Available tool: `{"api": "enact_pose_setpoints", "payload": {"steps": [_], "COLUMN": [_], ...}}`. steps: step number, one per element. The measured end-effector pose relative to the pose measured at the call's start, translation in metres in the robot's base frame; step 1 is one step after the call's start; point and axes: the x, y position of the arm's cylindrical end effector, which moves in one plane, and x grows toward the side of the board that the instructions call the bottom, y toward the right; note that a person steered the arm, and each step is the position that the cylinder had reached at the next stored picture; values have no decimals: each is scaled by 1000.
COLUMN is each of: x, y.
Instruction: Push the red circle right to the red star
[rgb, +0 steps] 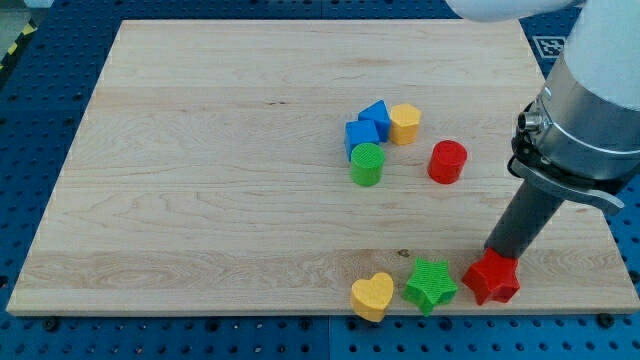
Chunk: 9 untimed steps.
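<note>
Red circle not yet moved to the red star

The red circle (447, 162) is seen well apart from the red star (492, 279); my tip (497, 254), touching the star, carries no hand, so nothing is held.

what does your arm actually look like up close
My arm is a thick cylinder of brushed silver-grey metal with a white shell above it. A black clamp ring with a small bolt wraps its lower end. Below that comes a straight dark grey rod, plain and unmarked; my tip shows just above the red star. No cables show.
</note>
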Motion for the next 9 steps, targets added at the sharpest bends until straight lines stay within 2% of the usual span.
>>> {"api": "enact_pose_setpoints", "payload": {"steps": [2,4,9], "x": [1,-45,-45], "y": [3,7,23]}}
